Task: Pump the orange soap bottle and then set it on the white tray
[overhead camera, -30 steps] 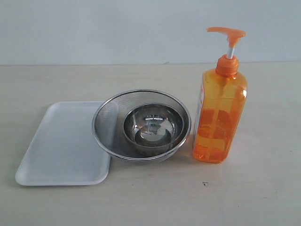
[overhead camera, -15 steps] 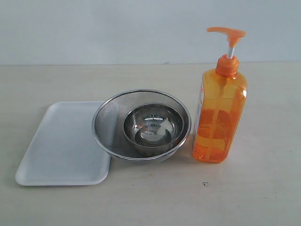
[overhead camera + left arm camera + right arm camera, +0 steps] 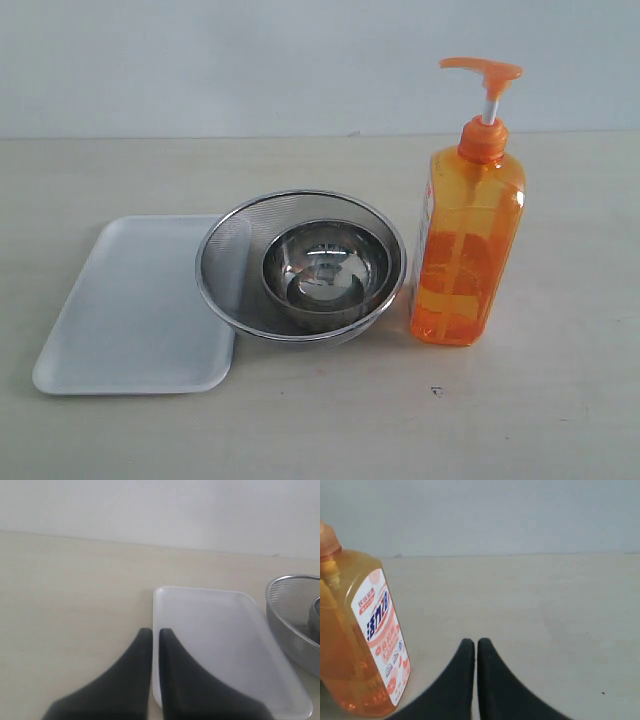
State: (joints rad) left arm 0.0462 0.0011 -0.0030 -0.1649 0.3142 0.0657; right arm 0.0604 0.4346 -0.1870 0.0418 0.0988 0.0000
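Note:
The orange soap bottle [image 3: 467,240] stands upright on the table at the right, its orange pump head [image 3: 483,70] raised on a white stem. The right wrist view shows its labelled side [image 3: 365,645]. The white tray [image 3: 135,305] lies flat at the left, also seen in the left wrist view [image 3: 220,640]. My left gripper [image 3: 155,632] is shut with nothing in it, its tips short of the tray's near edge. My right gripper [image 3: 475,642] is shut and empty, apart from the bottle, over bare table. Neither gripper shows in the exterior view.
A round steel mesh strainer [image 3: 230,260] sits between tray and bottle, overlapping the tray's right edge, with a steel bowl [image 3: 325,265] inside it. The strainer's rim [image 3: 295,625] shows in the left wrist view. A pale wall backs the beige table [image 3: 300,430].

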